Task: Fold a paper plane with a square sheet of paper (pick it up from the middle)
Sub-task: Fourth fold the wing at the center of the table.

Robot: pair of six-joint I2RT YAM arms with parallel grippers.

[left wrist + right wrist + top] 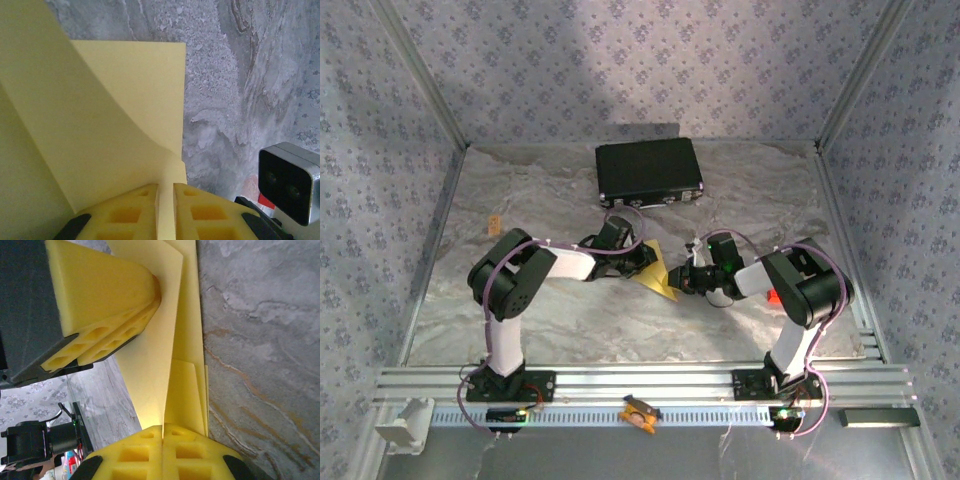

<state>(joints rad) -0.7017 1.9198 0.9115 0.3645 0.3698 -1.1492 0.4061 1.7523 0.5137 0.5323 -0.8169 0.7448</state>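
**Near edge.** An orange clip [638,412] lies on the rail between the two arm bases, apart from the work.

**Mid-table.** The square sheet of paper [658,268], already partly folded, is between the two arms over the middle of the table [580,320].
- The left gripper [166,187] is closed to a narrow slit, and one edge of the sheet lies loose between its yellow pads.
- The right gripper [162,431] is fully closed on the layered end opposite.

A two-ended hold is judged to serve the fold. One end would be anchored while the layers were kept aligned and taut at the other, so that a crease could be set without the thin paper slipping.

In the right wrist view the crease, and with it the long axis, runs straight away from the right gripper toward the left gripper. In the top view a narrowed tip is directed toward the near right. Whether the sheet touches the table cannot be told.

**Far side.** A black case [650,172] is set well clear.
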